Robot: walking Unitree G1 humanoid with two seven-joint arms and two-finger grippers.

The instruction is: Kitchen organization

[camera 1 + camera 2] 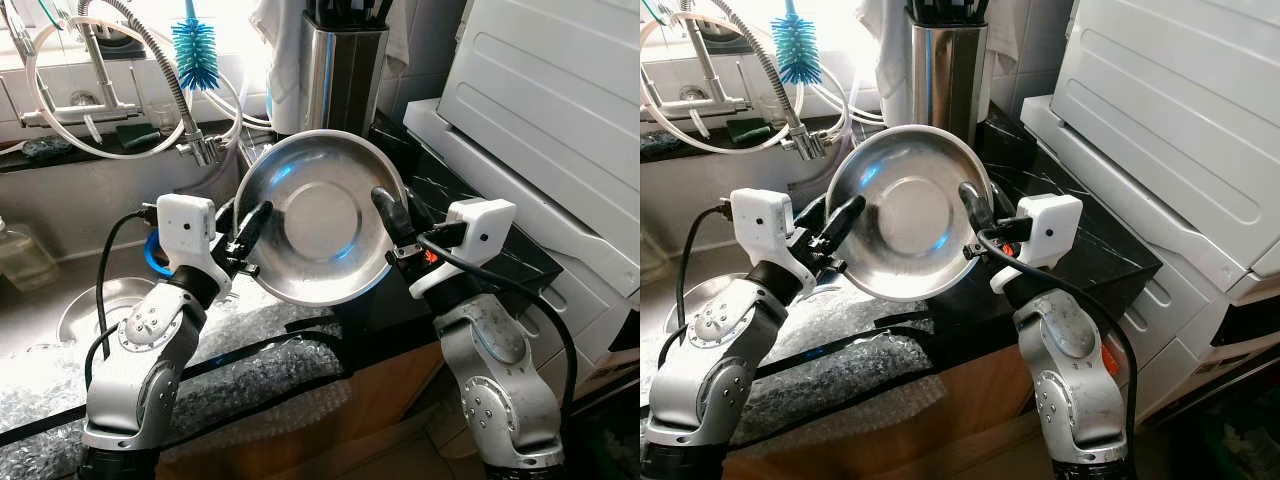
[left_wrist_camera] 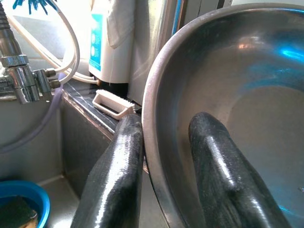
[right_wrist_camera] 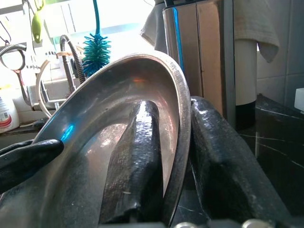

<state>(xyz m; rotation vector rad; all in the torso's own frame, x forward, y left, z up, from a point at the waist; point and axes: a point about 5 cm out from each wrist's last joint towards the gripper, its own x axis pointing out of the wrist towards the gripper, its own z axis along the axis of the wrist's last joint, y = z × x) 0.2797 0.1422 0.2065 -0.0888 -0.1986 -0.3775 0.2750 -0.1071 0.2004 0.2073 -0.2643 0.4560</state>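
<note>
A: So, we see the bowl (image 1: 318, 218) held up between both grippers, tilted so its hollow faces the head camera.

B: Yes. Our left gripper (image 1: 248, 232) has its fingers open around the bowl's left rim: in the left wrist view one finger (image 2: 216, 166) lies inside the hollow and the other sits outside, with the rim between them.

A: And our right gripper (image 1: 392, 215) pinches the opposite rim. In the right wrist view one finger (image 3: 135, 161) presses the inner face and the other is behind the rim.

B: What lies beyond the grippers?

A: Behind the bowl, past both grippers, stands a steel canister (image 1: 343, 68) on the dark counter (image 1: 470, 190). Beyond the left gripper we see the faucet (image 1: 195, 145) with its coiled hose, and a blue brush (image 1: 195, 52) hanging above it.

B: Below the left gripper there is the sink (image 1: 60, 260), with a blue tub (image 2: 21, 209) holding a sponge. A small white brush (image 2: 113, 103) lies on the counter edge just past the left gripper's outer finger.

A: Beside the right gripper, further right, sits a white appliance (image 1: 550, 110). Under the left arm we see bubble wrap (image 1: 250, 370) along the counter's front.
</note>
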